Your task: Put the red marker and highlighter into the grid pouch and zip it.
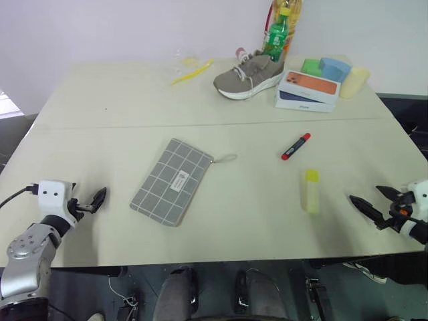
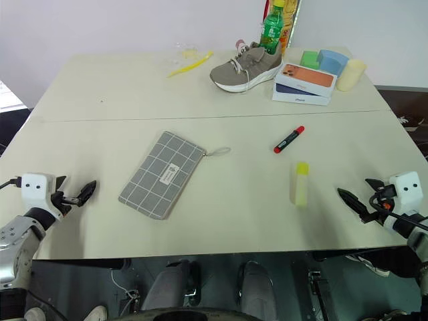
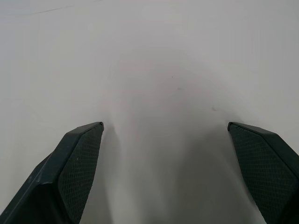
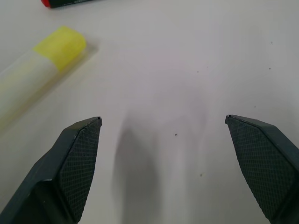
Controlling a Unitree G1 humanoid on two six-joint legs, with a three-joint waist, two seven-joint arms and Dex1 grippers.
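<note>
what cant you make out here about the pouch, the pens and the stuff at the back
- Grid pouch: zipper open or shut, too small in the eye views.
- Its white label: print too small.
- Red marker: cut off by the right wrist view's edge.
- Highlighter: body cut off there too.
- Bottles: bases hidden behind the shoe.

I see a grey pouch [image 1: 172, 182] with white grid lines (small white label too), a red-ended, black-middled marker [image 1: 295, 146], a pale yellow highlighter [image 1: 311, 191] with brighter cap, all on a cream table [image 1: 100, 107].
</note>
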